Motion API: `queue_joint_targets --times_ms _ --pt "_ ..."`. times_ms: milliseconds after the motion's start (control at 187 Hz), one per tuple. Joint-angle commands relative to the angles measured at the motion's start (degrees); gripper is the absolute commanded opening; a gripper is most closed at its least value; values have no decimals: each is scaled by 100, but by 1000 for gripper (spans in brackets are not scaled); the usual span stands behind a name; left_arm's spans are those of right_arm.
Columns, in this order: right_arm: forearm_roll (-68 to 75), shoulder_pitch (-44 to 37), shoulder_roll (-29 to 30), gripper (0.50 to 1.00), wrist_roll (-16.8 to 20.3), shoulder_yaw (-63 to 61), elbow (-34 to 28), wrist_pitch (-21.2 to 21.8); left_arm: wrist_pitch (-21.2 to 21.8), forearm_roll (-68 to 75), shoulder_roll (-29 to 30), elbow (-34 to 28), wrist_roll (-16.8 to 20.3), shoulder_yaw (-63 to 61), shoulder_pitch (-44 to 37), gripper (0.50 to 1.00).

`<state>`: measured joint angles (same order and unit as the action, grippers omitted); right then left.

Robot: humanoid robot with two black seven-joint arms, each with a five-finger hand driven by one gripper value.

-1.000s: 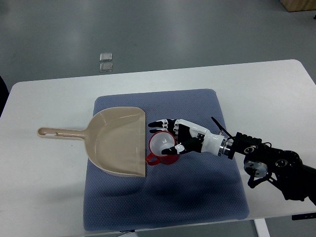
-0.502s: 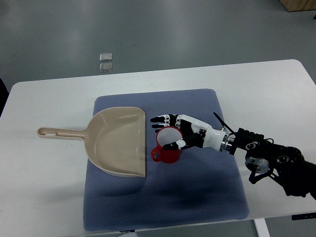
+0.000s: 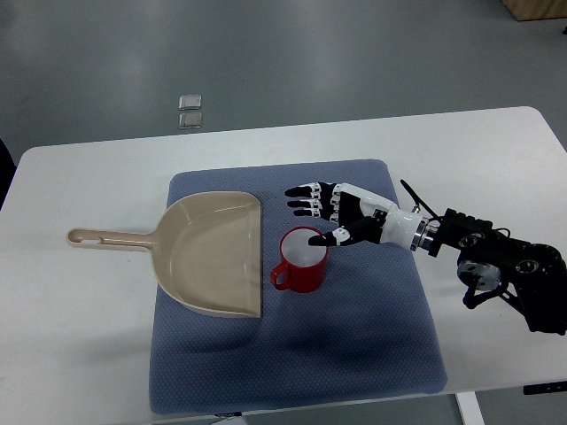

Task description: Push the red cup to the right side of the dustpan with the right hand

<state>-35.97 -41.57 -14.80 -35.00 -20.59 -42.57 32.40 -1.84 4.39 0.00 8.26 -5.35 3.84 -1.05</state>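
Right hand released beside red cup, dustpan just left, blue mat

Cut off or unclear: right arm leaves the right edge; two small pale squares on the far floor too small to identify; dark shape clipped at left edge.

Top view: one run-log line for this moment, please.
right hand open, beside cup rim | red cup upright on blue mat, right of dustpan | left arm out of view
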Motion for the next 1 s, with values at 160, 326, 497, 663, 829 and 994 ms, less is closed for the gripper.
queue_joint_targets --times_ms 160,326,497,663,829,994 --pt "802 -554 -585 932 0 -6 83 -14 0 0 0 0 -1 2 -1 1000" --pt "1936 -765 -629 932 1320 -6 206 -375 0 0 0 0 -1 2 -1 1000" --pt "2859 -809 -497 932 2393 -15 241 -1192 0 0 0 0 -1 2 -1 1000" --pt "3386 -827 -295 930 2867 -24 250 -2141 0 0 0 0 -1 2 -1 1000" --pt "3466 -835 -234 932 2858 -358 258 -2458 0 0 0 0 -1 -6 -1 1000" --pt "3466 -835 -234 934 2806 -411 258 -2387 0 0 0 0 -1 2 -1 1000"
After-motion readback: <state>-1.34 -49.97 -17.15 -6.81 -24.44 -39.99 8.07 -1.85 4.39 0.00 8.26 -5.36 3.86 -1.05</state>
